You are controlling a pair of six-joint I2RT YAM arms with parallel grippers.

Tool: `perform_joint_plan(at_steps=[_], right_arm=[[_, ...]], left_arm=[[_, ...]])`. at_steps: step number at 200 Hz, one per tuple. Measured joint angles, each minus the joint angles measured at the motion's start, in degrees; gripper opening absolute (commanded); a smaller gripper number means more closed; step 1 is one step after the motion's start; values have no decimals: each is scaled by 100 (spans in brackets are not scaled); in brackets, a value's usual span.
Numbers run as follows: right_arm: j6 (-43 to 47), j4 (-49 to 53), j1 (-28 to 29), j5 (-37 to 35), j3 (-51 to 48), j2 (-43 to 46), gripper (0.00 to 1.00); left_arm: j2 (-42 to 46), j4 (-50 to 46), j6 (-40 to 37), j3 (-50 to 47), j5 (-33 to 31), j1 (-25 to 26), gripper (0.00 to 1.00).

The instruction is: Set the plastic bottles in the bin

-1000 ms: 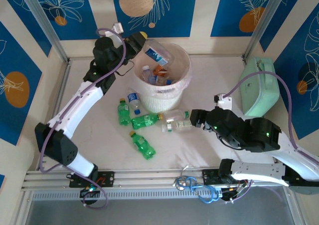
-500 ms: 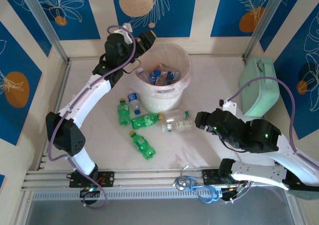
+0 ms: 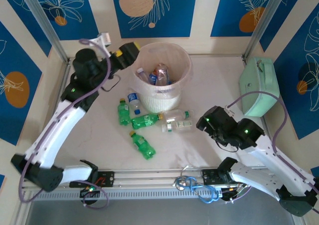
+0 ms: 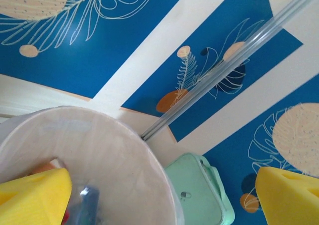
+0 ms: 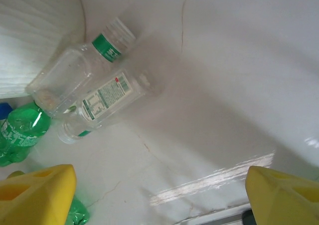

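The left gripper (image 3: 127, 52) has drawn back from over the bin (image 3: 182, 60) since a second ago. The bottle it carried then has left its grasp, and its jaws now stand wide apart with nothing between them. The bin, round and pale pinkish-white, sits just to that gripper's right, with a heap of bottles (image 3: 160, 75) inside, clear with blue and red labels.

The right gripper (image 3: 202, 121) is likewise spread and empty. Just ahead of it on the table (image 3: 209, 80) lie two clear bottles (image 3: 175, 116), with three green bottles (image 3: 144, 120) and a blue-capped bottle (image 3: 133, 101) beyond.

The right wrist view resolves the clear pair's labels: one a green band, one white print. The left wrist view shows the bin's smooth inner wall and a mint-green case (image 4: 194, 195) beyond it.
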State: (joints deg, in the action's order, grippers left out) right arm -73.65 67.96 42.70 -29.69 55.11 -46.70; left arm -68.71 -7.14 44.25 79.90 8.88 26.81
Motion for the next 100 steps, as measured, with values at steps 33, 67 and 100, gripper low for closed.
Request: perform_joint_plan(at_steps=[33,67,100], right_arm=[[-391,-728,-302,562,-468,-302,90],[-857,-1401,-592,992,-774,-748,89],[-1182,-2011,-914,1357,-931,-1231,89]], left_arm=[[1091,-776,-326,-994,2,-2,95],[1810,-1412,-275,-2031,76,-7,91],[2216,-1589,26,-2804,289,-7,89]])
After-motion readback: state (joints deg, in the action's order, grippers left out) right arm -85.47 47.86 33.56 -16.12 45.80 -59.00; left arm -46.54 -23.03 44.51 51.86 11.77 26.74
